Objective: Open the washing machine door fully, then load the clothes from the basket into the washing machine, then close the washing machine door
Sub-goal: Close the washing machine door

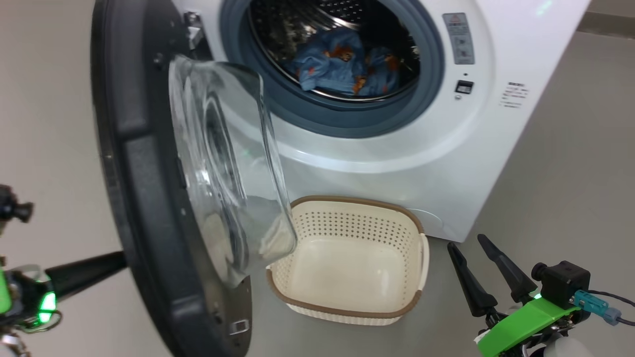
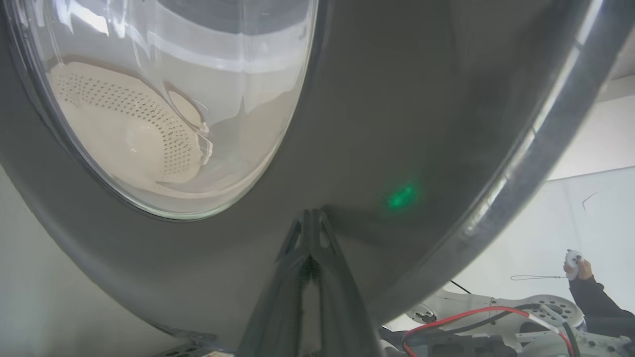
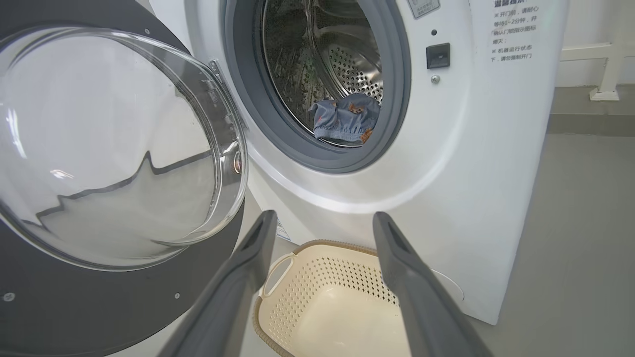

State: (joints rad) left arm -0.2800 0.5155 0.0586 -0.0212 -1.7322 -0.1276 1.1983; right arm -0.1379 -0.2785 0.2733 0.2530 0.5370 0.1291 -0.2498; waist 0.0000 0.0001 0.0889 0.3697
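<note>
Here the left gripper (image 2: 311, 214), fingers pinched together, is touching the door (image 2: 397, 99) ahead; the right gripper (image 3: 325, 220) is hovering wide, basket (image 3: 342, 282) just ahead.

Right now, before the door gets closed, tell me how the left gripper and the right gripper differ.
The left gripper has its fingers pressed together; the right gripper has its fingers spread apart. The left gripper's tips sit right at the outer face of the washing machine door, apparently touching it; the right gripper touches nothing, beside the basket. Both hold nothing and have long dark fingers.
</note>
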